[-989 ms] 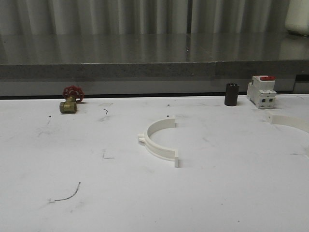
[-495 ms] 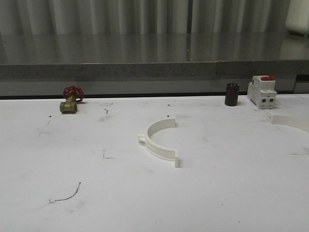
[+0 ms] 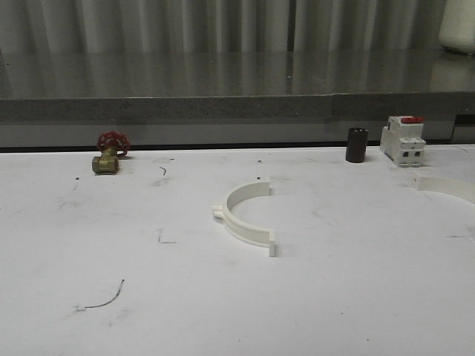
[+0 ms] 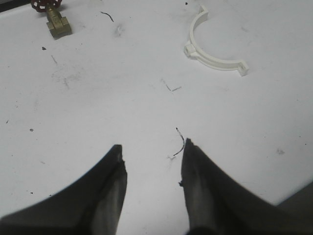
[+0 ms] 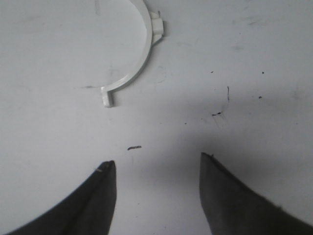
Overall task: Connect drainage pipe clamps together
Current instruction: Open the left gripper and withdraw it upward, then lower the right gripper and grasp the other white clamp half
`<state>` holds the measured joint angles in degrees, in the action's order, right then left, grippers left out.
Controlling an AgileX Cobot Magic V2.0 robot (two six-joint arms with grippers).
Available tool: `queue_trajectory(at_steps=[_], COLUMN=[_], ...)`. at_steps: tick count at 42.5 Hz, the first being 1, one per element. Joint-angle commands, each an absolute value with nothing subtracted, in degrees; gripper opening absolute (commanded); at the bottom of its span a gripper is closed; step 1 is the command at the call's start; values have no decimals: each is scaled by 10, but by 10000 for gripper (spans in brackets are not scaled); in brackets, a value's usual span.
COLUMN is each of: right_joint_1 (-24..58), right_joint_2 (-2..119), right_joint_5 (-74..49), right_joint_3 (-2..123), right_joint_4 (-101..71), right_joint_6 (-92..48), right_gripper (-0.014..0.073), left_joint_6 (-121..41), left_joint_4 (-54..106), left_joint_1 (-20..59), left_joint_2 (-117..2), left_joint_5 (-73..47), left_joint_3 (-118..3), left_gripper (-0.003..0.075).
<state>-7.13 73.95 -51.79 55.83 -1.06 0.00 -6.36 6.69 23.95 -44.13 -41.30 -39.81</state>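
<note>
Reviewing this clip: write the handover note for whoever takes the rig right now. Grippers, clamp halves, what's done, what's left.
Left gripper: open, empty, above bare table.
Right gripper: open, empty, above bare table.
First clamp half: lies flat mid-table, untouched.
Second clamp half: at the table's right edge in the front view, partly out of frame, apart from the first.
Done: nothing joined, nothing grasped.
Left: pick up both halves, bring their tabbed ends together, connect into a ring.

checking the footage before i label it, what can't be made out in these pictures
- Second clamp half: front view, cut off by the right edge. In the right wrist view the clamp half there is cut by the top edge.
- Holes in the tabs of the middle clamp half: front view, too small.
- Breaker markings: front view, too small and blurred.
- Left gripper and right gripper: fingers cut off by the lower edge.
</note>
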Motion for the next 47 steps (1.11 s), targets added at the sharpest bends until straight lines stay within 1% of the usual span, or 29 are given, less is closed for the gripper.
queue_trajectory(at_steps=[1,10,20,29,35,37,42,45,47], right_joint_1=[-85,-83,-73,-67,-67,-67,-67,-67,-67], right_joint_2=[782,906,1028,1091,1103,1103,1105,1105,1105], right_joint_5=[-501,-479,-487,-489,-479,-479,-487,-491,-491], right_joint_3=[611,697,784,809,809,809,809,809,809], right_joint_4=[-22,-26,-32,-34,-32,-32,-32,-32,-32], right_joint_6=[-36,-50,-50,-52,-52,-52,-52,-52,-52], right_gripper=[420,420,419,419,416,398,272,224,212], left_joint_6=[-64,-64,-64,-64,-64,-64,-64,-64,-64], left_joint_4=[76,76,76,76,76,76,76,76,76], left_joint_1=[239,239,239,239,239,239,239,239,239], left_joint_2=[-438,-438,-438,-438,-438,-438,-438,-438,-438], left_joint_5=[-376,-376,-376,-376,-376,-376,-376,-376,-376], left_joint_3=[-414,-414,-414,-414,-414,-414,-414,-414,-414], left_gripper=[273,273,273,273,273,273,273,273,273])
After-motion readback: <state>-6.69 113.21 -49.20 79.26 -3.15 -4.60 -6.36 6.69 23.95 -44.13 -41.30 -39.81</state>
